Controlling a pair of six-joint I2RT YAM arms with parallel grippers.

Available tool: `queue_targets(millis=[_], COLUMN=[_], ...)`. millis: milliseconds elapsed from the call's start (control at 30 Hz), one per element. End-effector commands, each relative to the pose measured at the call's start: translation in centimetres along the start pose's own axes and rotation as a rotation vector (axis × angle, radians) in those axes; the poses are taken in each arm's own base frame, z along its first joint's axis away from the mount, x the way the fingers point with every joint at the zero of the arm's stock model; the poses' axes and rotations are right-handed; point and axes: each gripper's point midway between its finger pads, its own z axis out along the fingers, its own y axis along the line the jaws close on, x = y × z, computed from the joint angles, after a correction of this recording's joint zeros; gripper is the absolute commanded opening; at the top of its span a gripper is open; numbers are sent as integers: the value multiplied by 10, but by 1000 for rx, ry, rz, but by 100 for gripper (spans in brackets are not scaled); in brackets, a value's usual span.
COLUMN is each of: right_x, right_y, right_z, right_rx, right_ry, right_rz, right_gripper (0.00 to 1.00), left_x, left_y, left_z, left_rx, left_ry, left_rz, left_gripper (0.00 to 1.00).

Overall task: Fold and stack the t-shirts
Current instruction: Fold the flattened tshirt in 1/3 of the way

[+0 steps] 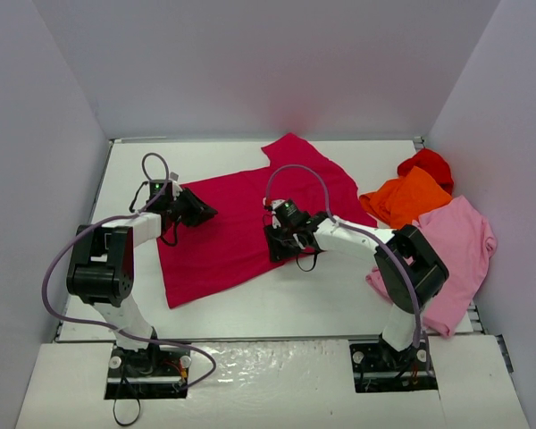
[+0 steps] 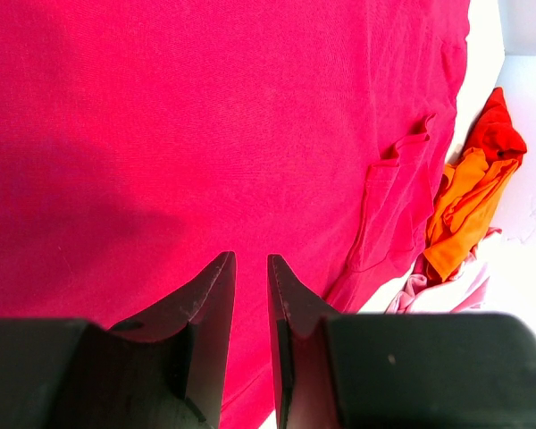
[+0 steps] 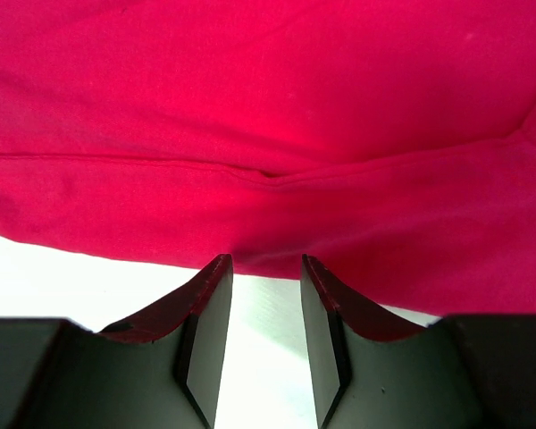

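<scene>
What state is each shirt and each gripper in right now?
crimson t-shirt, spread flat, unfolded.
orange t-shirt, crumpled, unfolded.
bright red t-shirt, bunched up behind the orange one.
light pink t-shirt, loose, unfolded, on the right side.
left gripper, jaws nearly together over the crimson cloth; grip unclear.
right gripper, jaws apart at the crimson hem, holding nothing.

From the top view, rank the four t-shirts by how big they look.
1. crimson t-shirt, spread out
2. light pink t-shirt
3. orange t-shirt
4. bright red t-shirt, bunched and partly under the orange one, so its place is unsure
</scene>
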Motion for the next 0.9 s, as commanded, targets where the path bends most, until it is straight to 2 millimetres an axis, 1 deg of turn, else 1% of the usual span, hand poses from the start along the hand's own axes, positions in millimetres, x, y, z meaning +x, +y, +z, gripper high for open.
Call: queue_targets(millis=[0,233,267,300,367,400,433,633,867], right_x=[-6,-4,-4,-4,-4,-5,-6,-11,-29], right_y=[5,4,4,4,3,4,4,5,7], right_z=[5,9,10,10,10,10,10,4,-14], right_rx=[-6,-2,-2,-2,-2,-3,-3,-5,8], right_ry=[-21,-18,-18,-17,-17,-20,-21,-40,-109], right_rz=[1,-2,-3,-4,-3,-3,-4,-7,-21], right_gripper=[33,33,30,24,11,3,0,0,0], left_x=[-15,-16,-17,-17,-17,-17,-16,-17,-17], left_y=[-38,-38,-38,-38,-38,-38,-38,-39,-40], left_z=[-13,-12,-12,-12,-13,-12,-12,-13,-16], left_rx=[100,99,98,98,98,99,99,99,99], left_ry=[-54,-58,-59,-59,-61,-59,-58,-61,-68], left_rz=[60,65,65,65,65,66,67,67,73], left_gripper=[18,18,18,18,18,18,18,18,18])
